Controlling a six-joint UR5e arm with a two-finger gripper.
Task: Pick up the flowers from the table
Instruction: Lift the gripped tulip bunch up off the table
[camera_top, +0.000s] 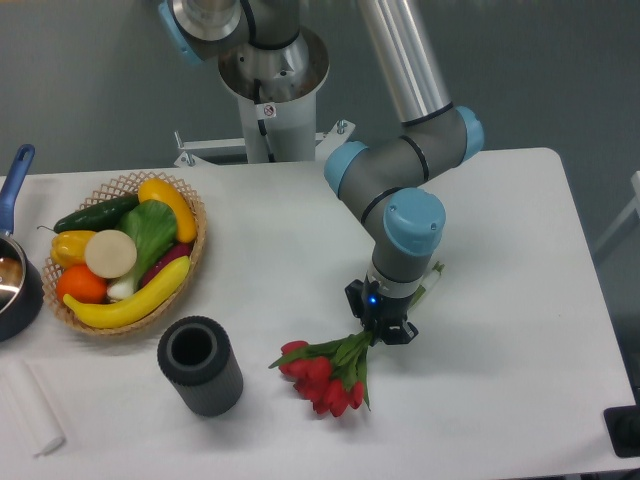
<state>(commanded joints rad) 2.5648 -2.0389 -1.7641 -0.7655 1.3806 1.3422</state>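
Observation:
The flowers, a bunch of red tulips with green leaves, lie on the white table near its front edge, heads pointing to the lower left. Their pale green stems run up to the right and pass under my gripper, with the stem ends showing beyond it by the wrist. The gripper points straight down over the stems just above the leaves. Its fingers are hidden from this angle, so I cannot tell whether they are closed on the stems.
A dark cylindrical vase stands left of the tulips. A wicker basket with fruit and vegetables sits at the left. A pot with a blue handle is at the left edge. A white roll lies at the front left.

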